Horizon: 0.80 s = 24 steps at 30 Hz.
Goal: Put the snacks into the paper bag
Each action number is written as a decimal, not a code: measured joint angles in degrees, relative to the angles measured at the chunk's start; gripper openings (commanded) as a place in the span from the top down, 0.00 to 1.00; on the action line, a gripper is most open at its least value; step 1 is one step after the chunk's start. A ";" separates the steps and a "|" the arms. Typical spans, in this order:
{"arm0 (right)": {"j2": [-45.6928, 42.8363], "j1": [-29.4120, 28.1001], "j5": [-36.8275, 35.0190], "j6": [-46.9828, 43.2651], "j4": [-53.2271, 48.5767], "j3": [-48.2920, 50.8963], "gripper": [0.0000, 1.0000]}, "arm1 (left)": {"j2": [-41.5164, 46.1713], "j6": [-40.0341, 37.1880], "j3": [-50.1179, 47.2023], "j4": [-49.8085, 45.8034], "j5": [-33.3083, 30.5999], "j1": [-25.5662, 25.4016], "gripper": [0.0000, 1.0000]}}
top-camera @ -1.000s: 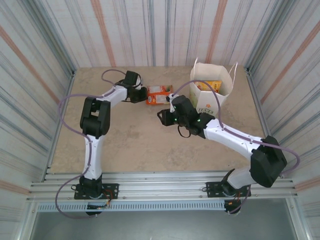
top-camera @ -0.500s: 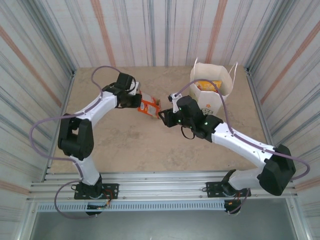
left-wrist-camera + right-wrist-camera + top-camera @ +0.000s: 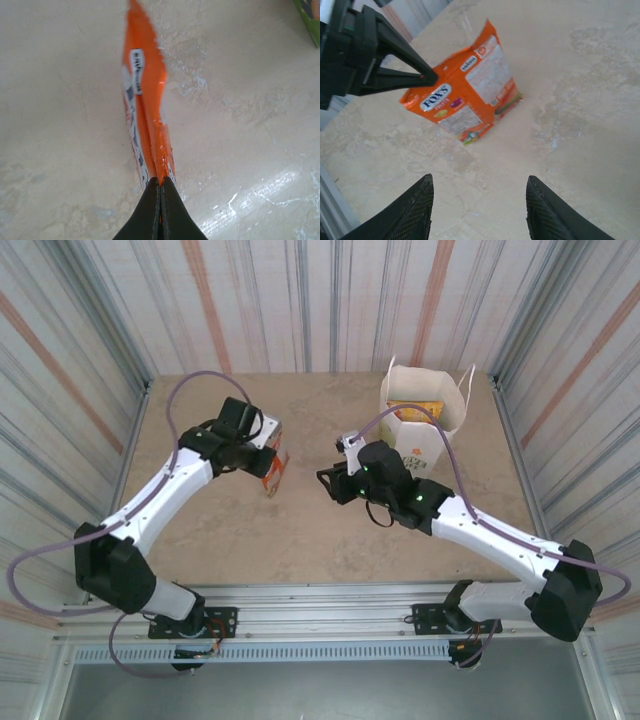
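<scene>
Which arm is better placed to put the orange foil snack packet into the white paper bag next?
Probably right: the open right gripper faces the orange foil snack packet and stands beside the white paper bag. The left gripper pinches the packet's edge, farther from the bag.

Your left gripper (image 3: pixel 265 453) pinches a packet (image 3: pixel 277 468) left of centre, your right gripper (image 3: pixel 326 482) facing it; the paper bag (image 3: pixel 428 438) stands behind-right, seemingly with a snack (image 3: pixel 420 410) inside.

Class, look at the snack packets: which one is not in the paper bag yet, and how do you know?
The orange packet, pinched in the left tool, well outside the paper bag; the yellow packet lies inside it.
</scene>
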<state>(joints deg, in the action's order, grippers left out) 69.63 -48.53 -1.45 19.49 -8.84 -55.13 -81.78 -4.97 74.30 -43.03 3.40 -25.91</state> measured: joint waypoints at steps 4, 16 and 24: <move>-0.66 1.79 3.32 -4.22 1.14 0.39 0.48 | 3.58 -5.05 -0.09 -0.90 -0.09 -0.50 1.00; -0.63 6.97 15.06 -18.25 2.29 0.83 0.22 | 9.44 -22.95 -1.95 -1.09 3.17 -5.14 1.00; -0.13 8.61 26.47 -24.37 4.55 1.01 0.20 | 12.02 -29.83 -2.97 -1.18 7.82 -7.65 1.00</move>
<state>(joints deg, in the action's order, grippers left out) 69.49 -39.92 25.02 -4.89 -4.29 -54.13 -69.76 -34.81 71.33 -44.21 11.22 -33.56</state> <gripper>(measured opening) 0.802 0.049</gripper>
